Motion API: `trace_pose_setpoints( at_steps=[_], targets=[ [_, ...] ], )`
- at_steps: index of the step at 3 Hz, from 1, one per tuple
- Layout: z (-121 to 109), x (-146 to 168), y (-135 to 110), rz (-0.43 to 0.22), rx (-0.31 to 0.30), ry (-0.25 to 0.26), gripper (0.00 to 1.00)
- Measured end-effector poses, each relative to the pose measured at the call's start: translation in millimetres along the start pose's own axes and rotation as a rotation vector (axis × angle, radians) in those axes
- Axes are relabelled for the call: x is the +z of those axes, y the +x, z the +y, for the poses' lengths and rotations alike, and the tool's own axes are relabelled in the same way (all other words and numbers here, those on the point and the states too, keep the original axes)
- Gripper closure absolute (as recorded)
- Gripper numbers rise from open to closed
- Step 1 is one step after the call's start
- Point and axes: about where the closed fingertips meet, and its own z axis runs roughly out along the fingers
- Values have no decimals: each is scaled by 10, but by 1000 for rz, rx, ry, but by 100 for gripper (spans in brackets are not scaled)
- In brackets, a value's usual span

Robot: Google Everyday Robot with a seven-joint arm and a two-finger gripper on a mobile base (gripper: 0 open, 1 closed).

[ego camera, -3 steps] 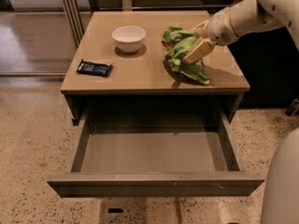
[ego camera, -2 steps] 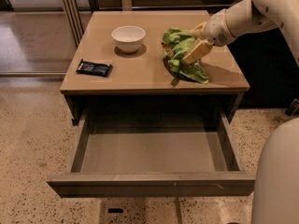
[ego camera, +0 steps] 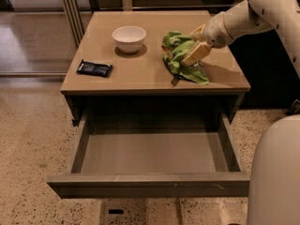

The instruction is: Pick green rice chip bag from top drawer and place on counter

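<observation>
While drawer (ego camera: 150,184) sits open at 6 o'clock, gripper (ego camera: 188,48) at 3 o'clock on counter (ego camera: 140,71), letting go of bag (ego camera: 174,50), bag touching counter

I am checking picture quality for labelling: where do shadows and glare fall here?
Camera view: soft shadows lie under the white bowl and beside the green rice chip bag, where the gripper sits; the counter has a faint sheen; the top drawer is dark at its back.
</observation>
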Motion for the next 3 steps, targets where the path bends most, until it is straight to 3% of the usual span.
trace_pose_setpoints(
  at_steps=[3],
  targets=[
    [0,1,0,0,0,0,3]
  ],
)
